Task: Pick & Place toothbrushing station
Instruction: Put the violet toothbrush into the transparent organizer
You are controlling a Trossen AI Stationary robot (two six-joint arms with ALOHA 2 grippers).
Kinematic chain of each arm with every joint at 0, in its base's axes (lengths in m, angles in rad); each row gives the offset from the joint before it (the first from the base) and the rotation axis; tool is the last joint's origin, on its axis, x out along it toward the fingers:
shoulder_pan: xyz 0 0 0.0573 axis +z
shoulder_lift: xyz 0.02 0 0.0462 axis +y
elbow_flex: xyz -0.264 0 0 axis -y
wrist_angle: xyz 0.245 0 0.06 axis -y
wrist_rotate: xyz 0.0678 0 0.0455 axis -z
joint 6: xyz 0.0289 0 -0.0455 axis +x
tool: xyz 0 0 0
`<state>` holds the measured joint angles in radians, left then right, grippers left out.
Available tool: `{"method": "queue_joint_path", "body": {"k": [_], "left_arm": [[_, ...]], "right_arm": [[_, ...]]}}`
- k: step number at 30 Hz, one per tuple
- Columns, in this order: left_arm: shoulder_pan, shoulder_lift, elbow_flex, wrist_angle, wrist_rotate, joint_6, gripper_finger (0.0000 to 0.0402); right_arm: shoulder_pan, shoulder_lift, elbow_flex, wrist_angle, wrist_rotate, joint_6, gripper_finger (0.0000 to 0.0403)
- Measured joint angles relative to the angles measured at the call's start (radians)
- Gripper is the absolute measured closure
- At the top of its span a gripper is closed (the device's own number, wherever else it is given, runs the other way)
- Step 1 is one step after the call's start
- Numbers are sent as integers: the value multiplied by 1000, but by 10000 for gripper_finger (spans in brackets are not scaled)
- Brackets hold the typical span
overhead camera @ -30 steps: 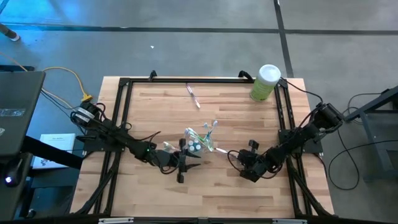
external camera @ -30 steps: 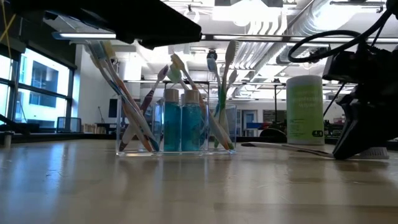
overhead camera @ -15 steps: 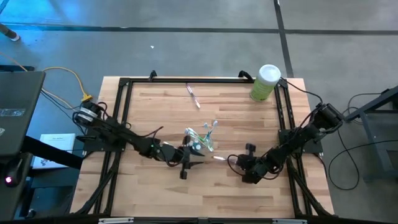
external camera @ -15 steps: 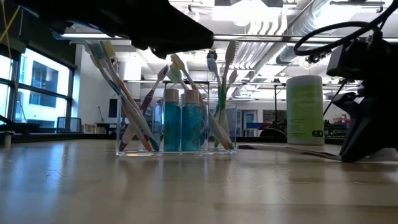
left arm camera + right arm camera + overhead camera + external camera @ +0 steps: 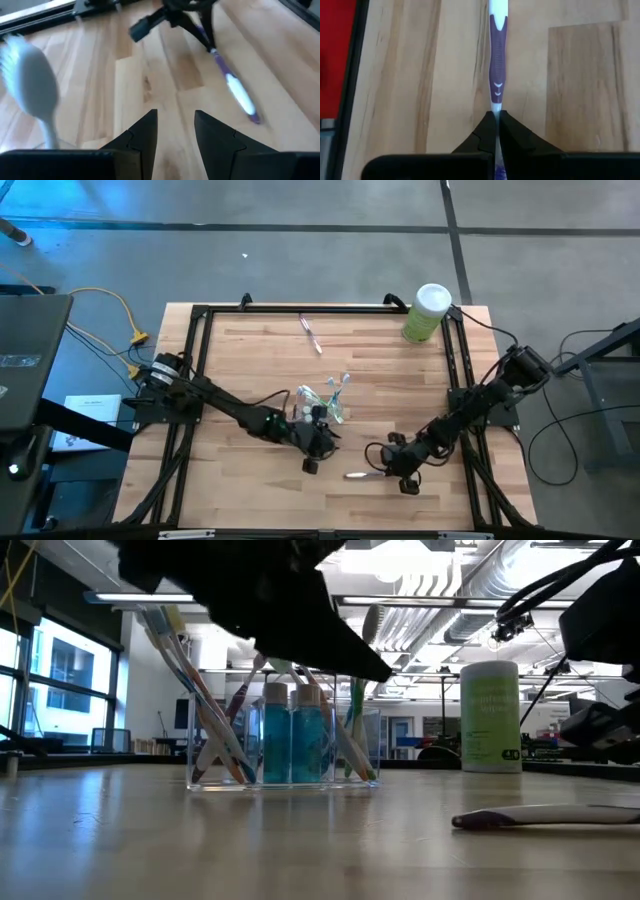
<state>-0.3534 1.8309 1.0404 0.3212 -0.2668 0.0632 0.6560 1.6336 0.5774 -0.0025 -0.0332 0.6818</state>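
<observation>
Moved since before, purple toothbrush [image 5: 545, 816] hides its head behind right fingers [image 5: 512, 132]

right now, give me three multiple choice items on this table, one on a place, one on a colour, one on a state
1. Where does the green canister stand?
A. at a far corner of the table
B. inside the clear cup
C. under the left gripper

2. What colour is the grip on the toothbrush at the right gripper?
A. orange
B. purple
C. black

3. How is the right gripper?
A. wide open above the cup
B. shut on the toothbrush
C. shut on the canister

Answers:
1 A: the high view shows it at the table's far right corner.
2 B: the right wrist view shows a white handle with a purple grip.
3 B: its fingers pinch the handle's end.
</observation>
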Motion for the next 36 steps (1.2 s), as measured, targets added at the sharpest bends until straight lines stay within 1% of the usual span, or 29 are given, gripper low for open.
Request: {"method": "queue_joint_path", "body": {"k": [5,9,12,16,18,25,31,36], "left_arm": [[-19,0,93,-207,-7,-8,277],[-36,0,157,-343,-5,-66,277],[-44,0,198,-410,53,-126,277],[-46,1,230,-406,153,-174,277],[-47,17,247,-392,184,-192,277],[-39,95,283,-400,185,-192,277],[-26,96,288,-406,181,-219,277],[-27,90,287,-416,137,-203,277]], "right_arm": [[-29,13,0,13,-33,-36,399],[-49,15,0,20,-37,-65,399],[-58,16,0,22,-38,-85,399],[-66,17,0,27,-37,-107,399],[-71,17,0,29,-37,-113,399],[-100,19,-2,43,-13,-182,399],[-133,21,-2,52,-13,-250,399],[-177,22,-2,53,-26,-312,399]]}}
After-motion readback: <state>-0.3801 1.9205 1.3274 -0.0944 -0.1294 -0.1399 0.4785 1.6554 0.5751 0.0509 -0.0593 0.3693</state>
